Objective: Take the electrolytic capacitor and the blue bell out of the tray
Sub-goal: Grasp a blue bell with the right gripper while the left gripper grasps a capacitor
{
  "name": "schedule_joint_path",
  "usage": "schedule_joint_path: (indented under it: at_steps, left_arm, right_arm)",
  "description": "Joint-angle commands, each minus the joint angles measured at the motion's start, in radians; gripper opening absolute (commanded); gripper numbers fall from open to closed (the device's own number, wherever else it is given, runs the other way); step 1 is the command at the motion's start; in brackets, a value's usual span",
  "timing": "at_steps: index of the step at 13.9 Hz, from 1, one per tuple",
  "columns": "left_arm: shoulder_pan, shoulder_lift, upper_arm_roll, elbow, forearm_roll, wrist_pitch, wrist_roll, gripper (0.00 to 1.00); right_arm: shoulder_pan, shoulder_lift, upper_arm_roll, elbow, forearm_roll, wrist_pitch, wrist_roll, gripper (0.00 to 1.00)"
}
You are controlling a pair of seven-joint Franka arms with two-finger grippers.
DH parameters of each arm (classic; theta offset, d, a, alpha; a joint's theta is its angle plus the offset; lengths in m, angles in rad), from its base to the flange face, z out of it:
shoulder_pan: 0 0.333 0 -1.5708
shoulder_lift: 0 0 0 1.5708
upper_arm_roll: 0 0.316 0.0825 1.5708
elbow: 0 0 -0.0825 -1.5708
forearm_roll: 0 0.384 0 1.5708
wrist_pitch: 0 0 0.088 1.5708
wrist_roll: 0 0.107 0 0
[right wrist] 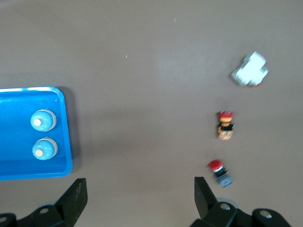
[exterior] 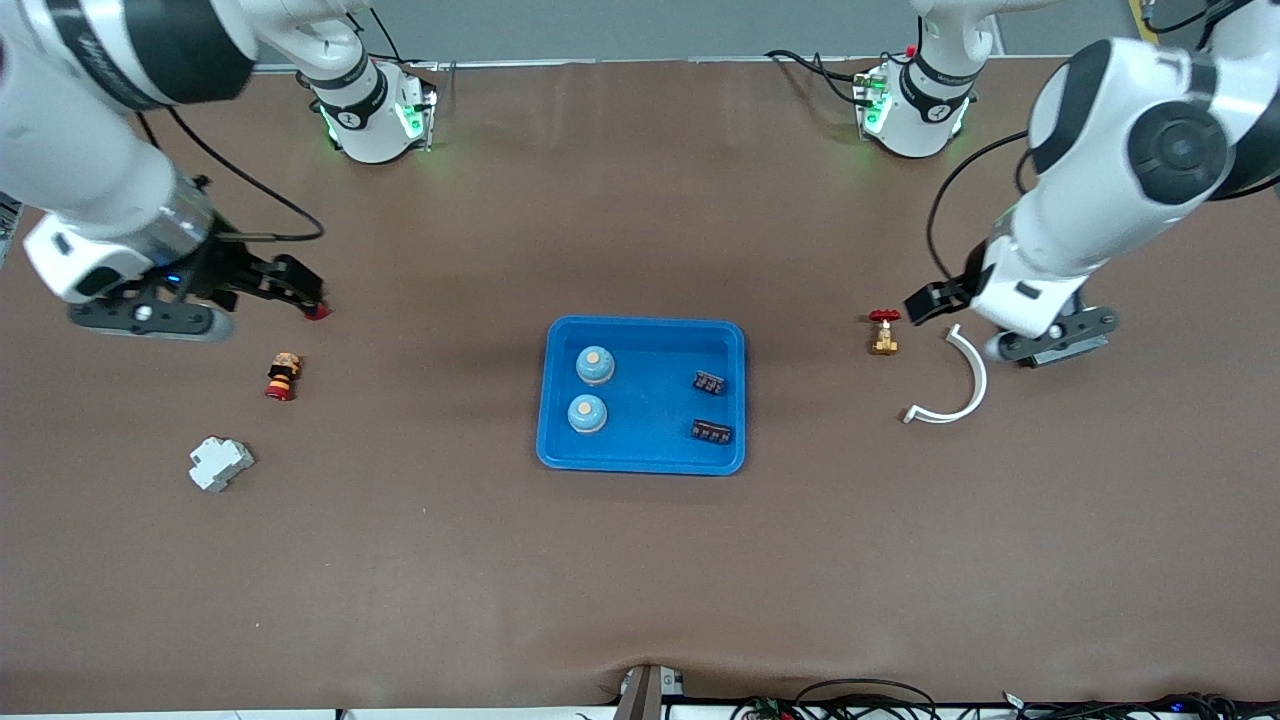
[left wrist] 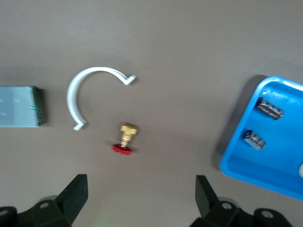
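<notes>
Two blue bells and two dark electrolytic capacitors are sitting inside the blue tray at the middle of the bench, with both arms hanging out toward the ends. The bells are lying in the half of the tray toward the right arm's end, the capacitors in the half toward the left arm's end, so each arm is looking at its own natural target. The right claw is hovering with fingers spread wide and empty, over bare bench near a red-capped button and a white block, well apart from the tray. The left claw, likewise spread and holding nothing, is hanging just beside a brass valve and a white curved clip. Each capacitor is lying on its side, its long axis running roughly along the tray's length, and a grasp would probably need to close across that axis.
</notes>
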Motion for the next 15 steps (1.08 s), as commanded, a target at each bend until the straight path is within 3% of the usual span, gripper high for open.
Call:
schedule_joint_path:
  at_steps: [1, 3, 9, 13, 15]
  left_arm:
    - [-0.006, 0.063, -0.047, 0.006, 0.020, 0.070, -0.143, 1.00]
    - [-0.054, 0.117, -0.048, 0.007, 0.021, 0.129, -0.250, 1.00]
    - [-0.189, 0.272, -0.047, 0.016, 0.082, 0.281, -0.655, 1.00]
    - [-0.279, 0.379, -0.045, 0.029, 0.197, 0.399, -0.998, 1.00]
    - [-0.309, 0.447, -0.047, 0.075, 0.265, 0.403, -1.159, 0.94]
  right_arm:
    - [0.093, -0.023, -0.007, -0.098, 0.000, 0.064, 0.163, 1.00]
    - [0.129, -0.038, -0.007, -0.201, 0.000, 0.161, 0.202, 1.00]
    - [0.278, -0.015, -0.005, -0.358, 0.002, 0.405, 0.519, 1.00]
    - [0.349, 0.122, -0.005, -0.357, 0.002, 0.537, 0.635, 1.00]
    - [0.378, 0.187, -0.005, -0.355, 0.002, 0.615, 0.699, 1.00]
